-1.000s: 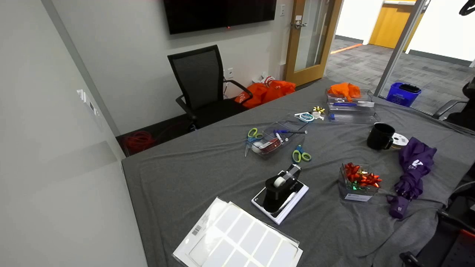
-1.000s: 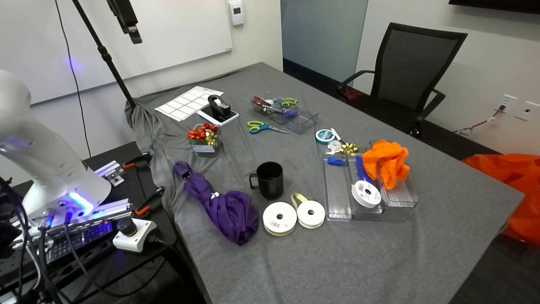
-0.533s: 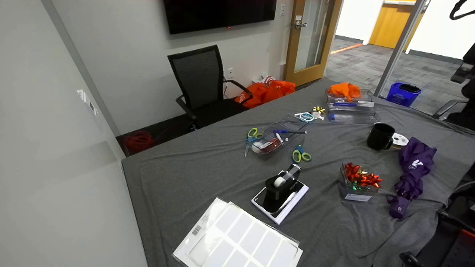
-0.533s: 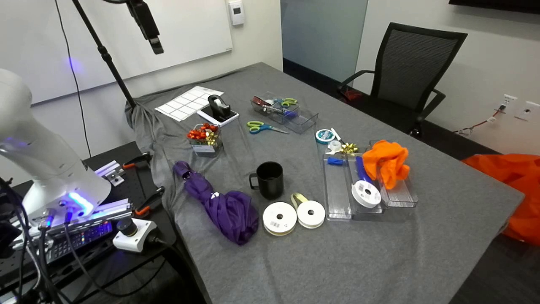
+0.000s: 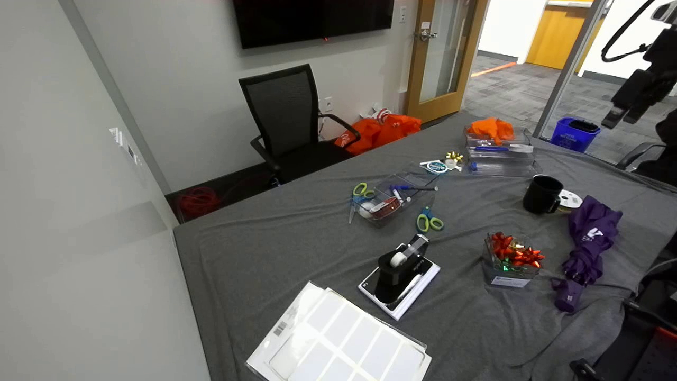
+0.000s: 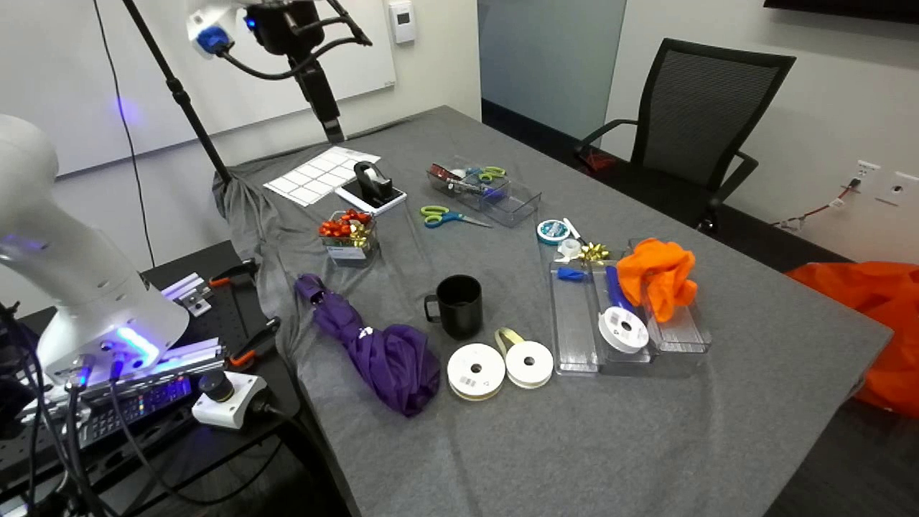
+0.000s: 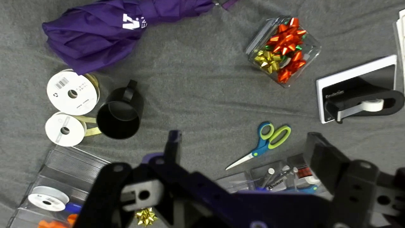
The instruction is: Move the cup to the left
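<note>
Likely at the reach before grasping, with the gripper [image 7: 244, 135] spread wide and empty. Next, probably shift towards the cup [image 7: 121, 109], upright at middle left of the wrist view, then descend.

The cup [image 6: 463, 312] is a short black cylinder with a single squared loop handle, standing upright on the bench [image 6: 646, 424] with its mouth open to the top and its inside dark. It sits just beside two white ribbon spools [image 6: 463, 370], apart from the purple umbrella [image 6: 391, 362], toward which its handle points.
</note>
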